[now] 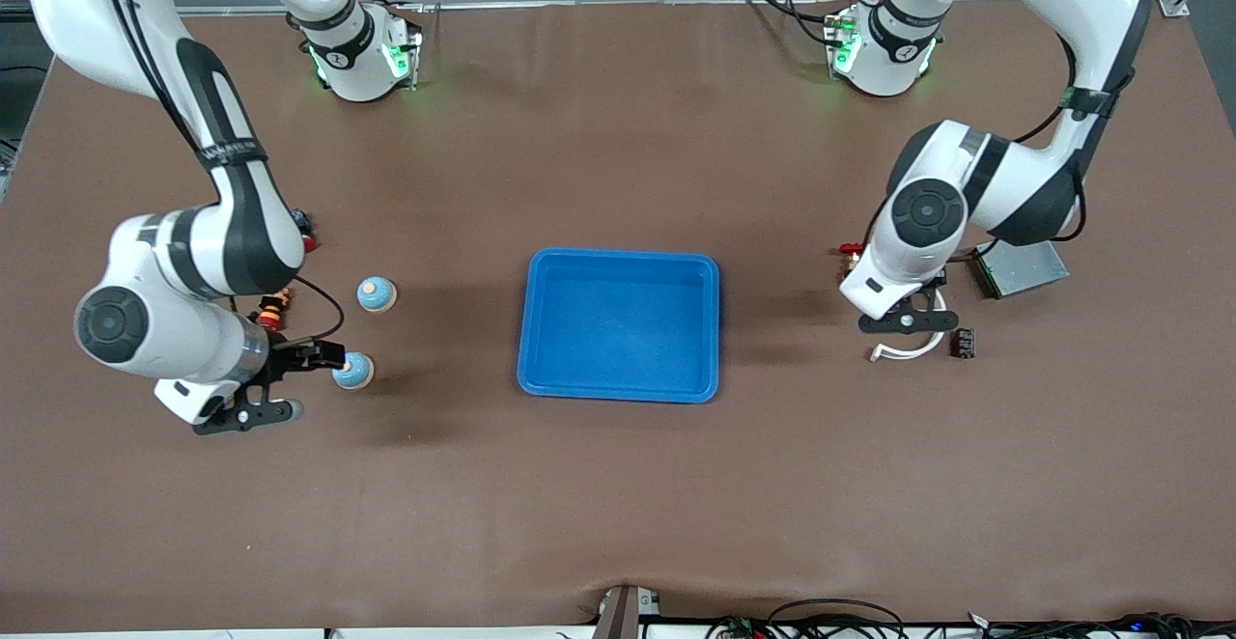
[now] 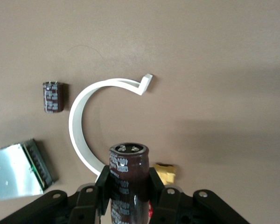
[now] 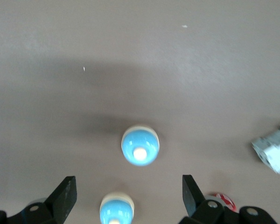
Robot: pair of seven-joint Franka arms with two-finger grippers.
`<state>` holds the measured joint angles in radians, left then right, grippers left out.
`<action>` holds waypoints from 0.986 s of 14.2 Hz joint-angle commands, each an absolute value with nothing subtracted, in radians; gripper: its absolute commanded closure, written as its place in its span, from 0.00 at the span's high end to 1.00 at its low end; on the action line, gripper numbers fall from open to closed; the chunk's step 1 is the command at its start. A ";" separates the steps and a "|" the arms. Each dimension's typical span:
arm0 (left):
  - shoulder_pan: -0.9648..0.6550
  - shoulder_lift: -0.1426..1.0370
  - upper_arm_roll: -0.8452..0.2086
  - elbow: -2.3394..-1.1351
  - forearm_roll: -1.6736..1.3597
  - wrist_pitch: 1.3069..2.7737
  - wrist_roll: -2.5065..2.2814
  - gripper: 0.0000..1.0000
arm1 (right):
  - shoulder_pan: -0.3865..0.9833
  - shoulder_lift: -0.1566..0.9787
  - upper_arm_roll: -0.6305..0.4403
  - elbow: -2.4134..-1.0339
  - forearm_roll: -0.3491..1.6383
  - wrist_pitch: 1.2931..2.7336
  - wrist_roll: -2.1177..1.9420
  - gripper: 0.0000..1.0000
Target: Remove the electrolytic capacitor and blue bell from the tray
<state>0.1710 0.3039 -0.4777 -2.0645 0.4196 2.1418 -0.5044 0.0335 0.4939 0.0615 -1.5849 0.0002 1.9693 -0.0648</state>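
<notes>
Nearest the camera, the right gripper (image 1: 290, 388), fingers spread wide, hangs over a blue bell (image 1: 353, 370) at the table's right-arm end, a second bell (image 1: 377, 293) lying farther back. Mid-table, the tray (image 1: 619, 388) sits empty. At the left-arm end, the left gripper (image 2: 129, 186) pinches the electrolytic capacitor (image 2: 127, 175), long axis along its fingers, over the bare table beside a white clip (image 2: 91, 121), with another capacitor (image 2: 52, 97) just past it.

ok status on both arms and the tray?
Left gripper shut on a capacitor, above the table. Right gripper open over two blue bells. Tray empty, nothing in the way.
</notes>
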 commanded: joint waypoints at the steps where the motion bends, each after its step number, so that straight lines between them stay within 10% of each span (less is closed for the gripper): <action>1: 0.218 0.296 -0.494 -2.117 0.419 2.245 -0.468 0.00 | 0.003 0.419 0.066 -1.597 0.012 1.896 -0.055 1.00; 14: 0.307 0.440 -0.494 -2.151 0.568 2.408 -0.370 0.00 | -0.021 0.293 0.051 -1.399 -0.006 1.528 -0.052 1.00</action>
<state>0.2901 0.4501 -0.4804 -2.1275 0.5493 2.3922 -0.3760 -0.0076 0.3275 0.0411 -1.3953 -0.0013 1.5624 -0.0642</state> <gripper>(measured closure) 0.648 0.000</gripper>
